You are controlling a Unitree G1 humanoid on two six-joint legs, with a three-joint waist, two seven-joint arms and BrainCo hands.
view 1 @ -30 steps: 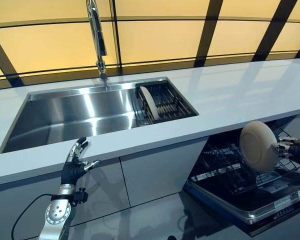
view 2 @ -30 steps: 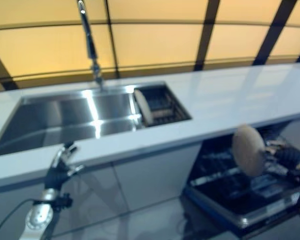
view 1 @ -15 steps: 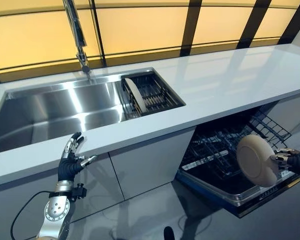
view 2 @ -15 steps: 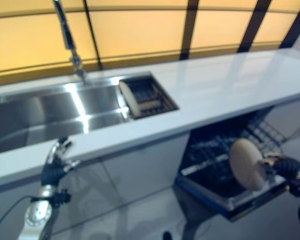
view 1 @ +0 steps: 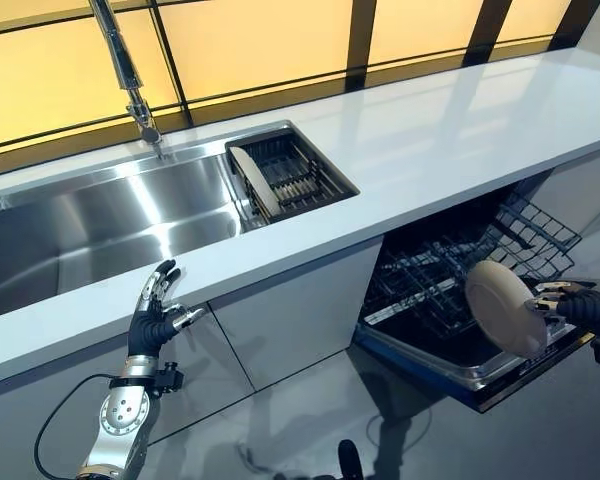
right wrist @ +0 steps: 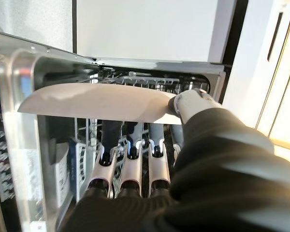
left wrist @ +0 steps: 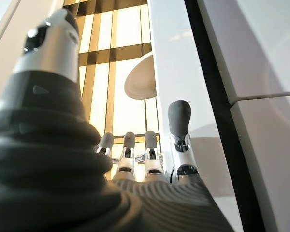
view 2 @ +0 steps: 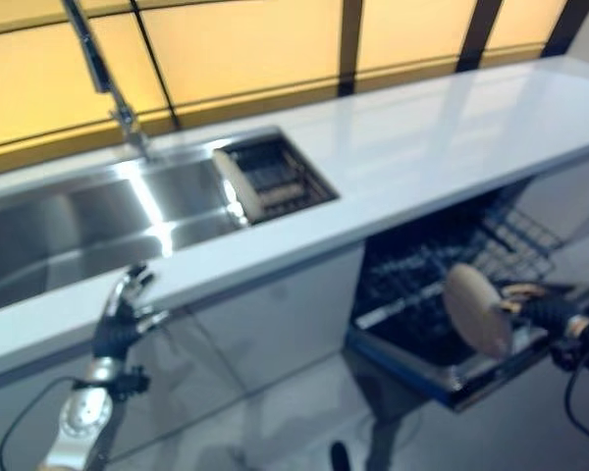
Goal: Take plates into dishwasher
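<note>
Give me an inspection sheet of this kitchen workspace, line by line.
Surface: white counter, bare where it shows, with a steel sink set into it.
Job's things: one beige plate pinched at its rim by the right hand, held on edge over the open dishwasher; a second plate stands in the drying rack at the sink's end.
Clutter: nothing seen.
Hands: right hand shut on the plate, thumb on one face, fingers on the other; left hand open, fingers straight, below the counter's front edge, holding nothing.
Cables: a black one looping from the left arm's wrist, another hanging from the right arm.
Surroundings: tap behind the sink, amber panels along the back, grey cabinet doors beneath.
</note>
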